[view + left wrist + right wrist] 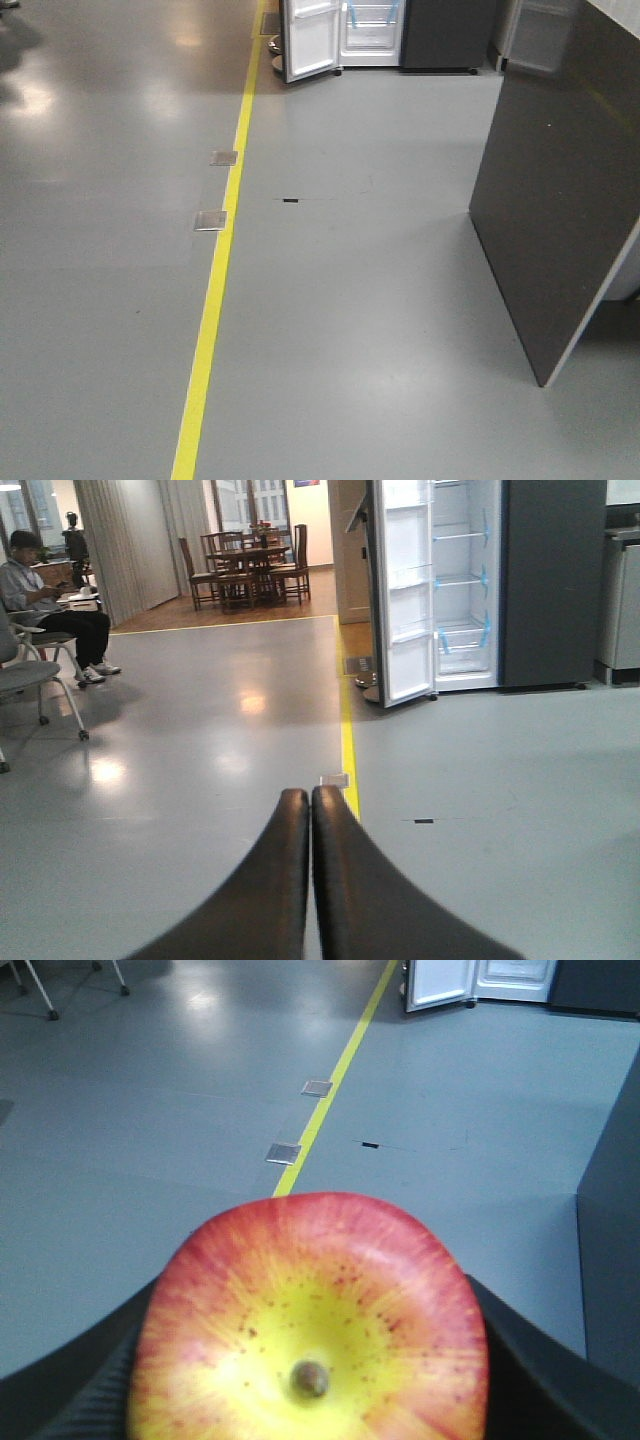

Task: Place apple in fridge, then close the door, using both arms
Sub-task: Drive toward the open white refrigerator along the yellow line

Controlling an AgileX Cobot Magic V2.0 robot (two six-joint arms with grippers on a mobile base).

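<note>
The main worry is coming from the long run ahead. In the front view the fridge is standing far off at 12 o'clock, well apart from the robot, so the apple is having to ride all that way in the right gripper. Its fingers are clamping the fruit from 9 and 3 o'clock. The skin is looking smooth and waxy, so I am judging that a jolt of the base could be rolling the round body out of the grip. The two metal floor plates are lying at about 10 o'clock, touching the yellow floor line, and a wheel crossing them could be giving just such a jolt. The dark grey counter panel is looming at 3 o'clock, near enough for a wide turn to be clipping the robot's right side. At the far end the door is hanging open at the cabinet's 9 o'clock, and a reaching arm could be snagging its clear shelf bins.

The left gripper is pressing its two fingers together and carrying nothing.

The apple is showing red streaks over a yellow, brown-speckled face with a small brown nub at the centre. The fingers are looking matte black and curved, with a fine woven texture at the 8 o'clock corner of the right wrist view. The floor is gleaming grey and reflecting the ceiling lights, and the fridge is showing a white interior with blue tape strips
</note>
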